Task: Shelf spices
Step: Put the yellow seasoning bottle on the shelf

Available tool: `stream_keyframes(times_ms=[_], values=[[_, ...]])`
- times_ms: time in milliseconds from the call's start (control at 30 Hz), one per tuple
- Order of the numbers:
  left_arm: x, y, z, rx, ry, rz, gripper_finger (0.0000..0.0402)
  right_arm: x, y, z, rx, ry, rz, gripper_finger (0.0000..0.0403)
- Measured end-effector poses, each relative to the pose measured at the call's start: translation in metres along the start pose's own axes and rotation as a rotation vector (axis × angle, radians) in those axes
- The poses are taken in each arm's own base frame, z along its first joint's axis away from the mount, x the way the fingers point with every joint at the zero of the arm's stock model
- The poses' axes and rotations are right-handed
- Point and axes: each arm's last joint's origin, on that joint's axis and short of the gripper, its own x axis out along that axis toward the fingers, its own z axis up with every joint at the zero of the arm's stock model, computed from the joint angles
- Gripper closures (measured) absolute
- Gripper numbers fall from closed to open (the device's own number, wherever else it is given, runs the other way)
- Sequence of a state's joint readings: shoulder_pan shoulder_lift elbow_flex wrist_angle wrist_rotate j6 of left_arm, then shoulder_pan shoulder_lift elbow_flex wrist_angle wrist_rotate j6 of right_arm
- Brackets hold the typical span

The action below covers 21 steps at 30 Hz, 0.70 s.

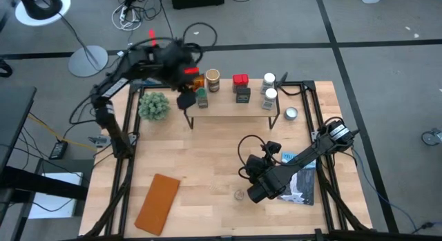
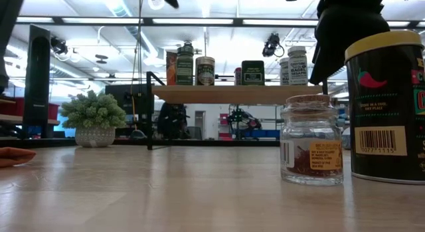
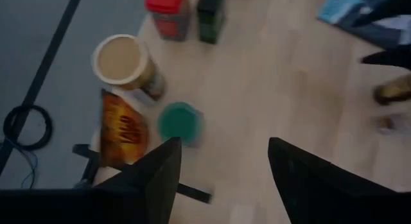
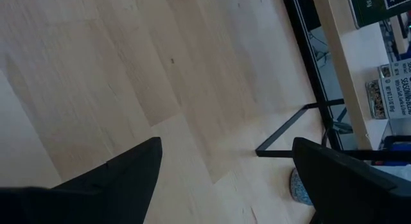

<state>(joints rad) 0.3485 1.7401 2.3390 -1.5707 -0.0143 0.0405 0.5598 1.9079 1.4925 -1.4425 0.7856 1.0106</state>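
Nearest to me in the low view, a black canister with a yellow lid [image 2: 387,106] stands at the right border, and just beside it a small clear jar with a cork top [image 2: 311,140]; they are close but I cannot tell whether they touch. In front of them the table [image 2: 166,192] runs bare to the near edge, and an orange-brown flat pad [image 1: 158,203] lies toward the front left corner.

My right gripper [image 1: 257,191] hangs over the front right part of the table, near the clear jar, its fingers [image 4: 115,179] spread wide with nothing between them. A blue-and-white flat packet [image 1: 301,179] lies under that arm, close to the right edge. From there to the shelf legs is a broad open stretch of wood.

The shelf [image 1: 235,106] stands across the far side. On it I see an amber packet [image 3: 121,129], a green-lidded jar [image 3: 180,122], a tan-lidded jar [image 3: 122,60], a red tin [image 1: 239,80], a black box [image 1: 243,94] and two white-lidded jars [image 1: 268,90]. My left gripper [image 1: 185,99] hovers over the shelf's left end, fingers [image 3: 151,179] apart and empty, directly above the green-lidded jar.

A potted plant [image 1: 153,105] sits left of the shelf, a silver round tin [image 1: 291,114] just off its right end.
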Motion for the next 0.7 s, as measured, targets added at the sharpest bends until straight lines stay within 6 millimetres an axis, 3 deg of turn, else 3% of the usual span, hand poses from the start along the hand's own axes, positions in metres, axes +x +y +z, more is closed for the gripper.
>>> stream_keyframes(times_ms=[133,267,500,700], values=[[-0.012,-0.027,-0.013,0.028,-0.019,-0.020,0.0165,0.000,0.000,0.000,0.000,0.000,0.000,0.0057],[0.000,-0.061,-0.029,0.076,-0.092,0.004,0.0165,0.000,0.000,0.000,0.000,0.000,0.000,0.0057],[0.061,-0.123,-0.082,0.129,-0.266,-0.126,0.0165,0.000,0.000,0.000,-0.001,0.003,0.001,0.0057],[0.116,-0.151,-0.135,0.070,-0.408,-0.253,0.0165,-0.010,-0.011,0.005,0.018,0.002,0.017,0.0057]])
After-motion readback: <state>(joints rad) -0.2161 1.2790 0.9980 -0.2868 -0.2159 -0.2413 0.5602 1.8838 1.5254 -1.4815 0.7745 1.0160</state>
